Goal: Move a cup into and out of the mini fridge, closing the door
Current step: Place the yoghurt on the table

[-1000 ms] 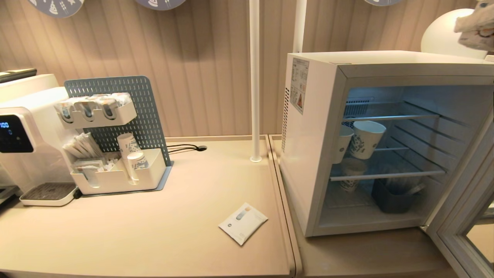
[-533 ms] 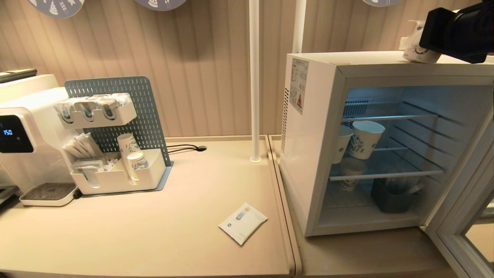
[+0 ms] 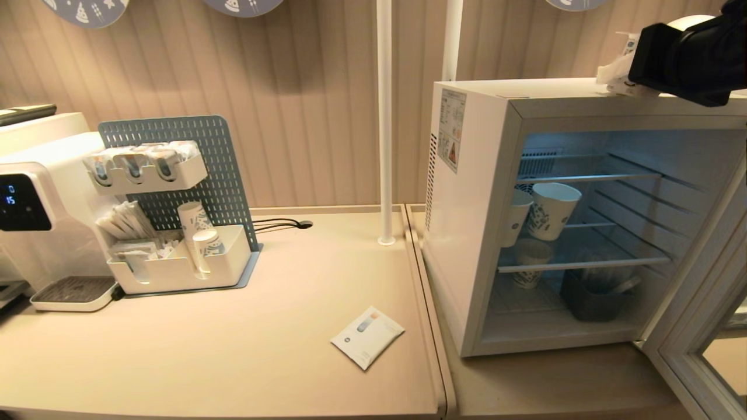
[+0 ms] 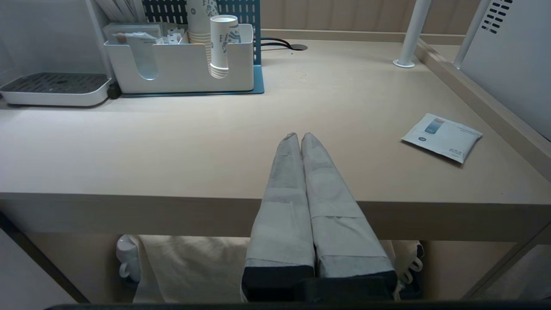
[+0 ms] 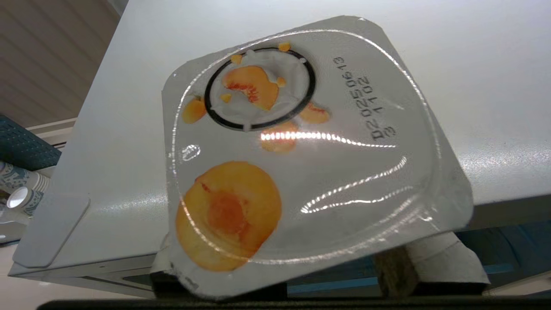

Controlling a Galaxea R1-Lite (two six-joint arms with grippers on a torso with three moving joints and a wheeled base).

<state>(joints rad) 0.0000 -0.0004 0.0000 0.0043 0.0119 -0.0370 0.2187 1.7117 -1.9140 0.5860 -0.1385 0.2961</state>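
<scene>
Right gripper (image 3: pixel 621 73), grip state unclear, has the yogurt cup (image 5: pixel 301 146) between its fingers atop the mini fridge (image 3: pixel 496 175); near the top's front edge, the cup could topple.

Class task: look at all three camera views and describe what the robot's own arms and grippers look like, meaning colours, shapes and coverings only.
The left gripper has two long tapered fingers wrapped in pale grey tape or fabric, on a black base. The right gripper shows whitish wrapped fingers ahead of a boxy black wrist housing. No cables or markings are visible.
</scene>
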